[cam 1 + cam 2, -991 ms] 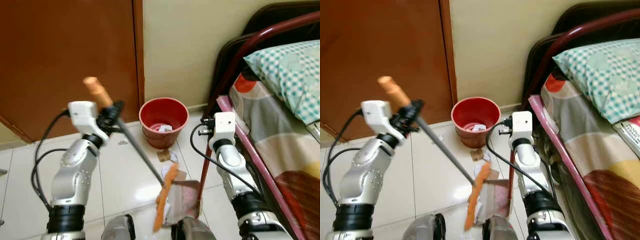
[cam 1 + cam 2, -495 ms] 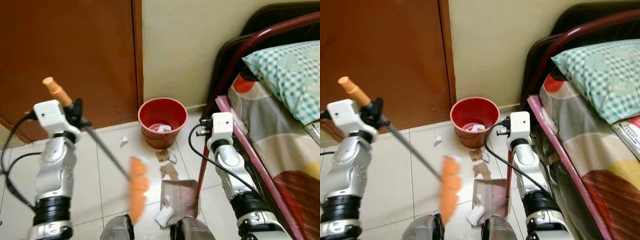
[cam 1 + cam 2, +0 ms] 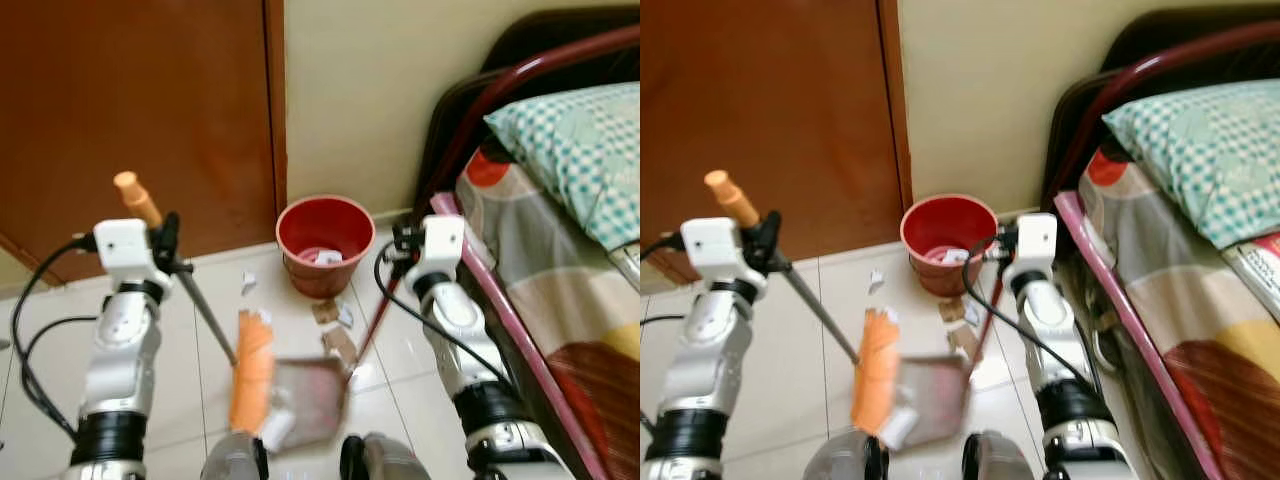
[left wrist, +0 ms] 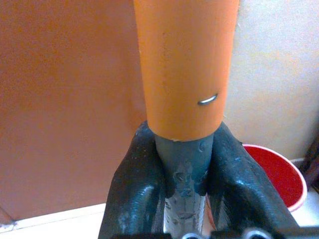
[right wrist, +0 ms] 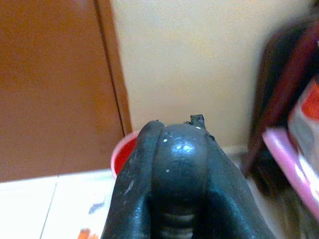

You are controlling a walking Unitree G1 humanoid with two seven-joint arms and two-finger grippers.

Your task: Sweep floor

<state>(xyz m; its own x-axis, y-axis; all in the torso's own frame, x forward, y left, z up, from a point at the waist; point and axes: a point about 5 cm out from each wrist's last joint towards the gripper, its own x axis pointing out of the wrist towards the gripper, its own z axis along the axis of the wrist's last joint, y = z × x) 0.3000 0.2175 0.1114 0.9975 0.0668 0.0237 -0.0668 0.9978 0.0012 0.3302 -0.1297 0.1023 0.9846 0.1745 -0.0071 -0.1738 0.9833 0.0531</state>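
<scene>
My left gripper (image 3: 166,247) is shut on the grey shaft of a broom, just under its orange grip (image 4: 182,64). The shaft slants down to the orange broom head (image 3: 250,372), which stands against the left lip of the brownish dustpan (image 3: 308,398). A white scrap lies at that lip. The pan's red handle (image 3: 376,312) rises to my right gripper (image 3: 401,241), which is shut on its dark top end (image 5: 177,159). Paper scraps (image 3: 336,330) lie on the white tiles between the pan and a red bucket (image 3: 327,238).
The bucket stands against the cream wall beside a brown door (image 3: 140,110). On the right is a bed with a dark red frame (image 3: 500,85), a patterned sheet and a checked pillow (image 3: 575,130). Another small scrap (image 3: 248,285) lies left of the bucket.
The broom head moved to the left and now meets the dustpan. The dustpan slid left toward it, its handle leaning over, and my right gripper rose slightly.
</scene>
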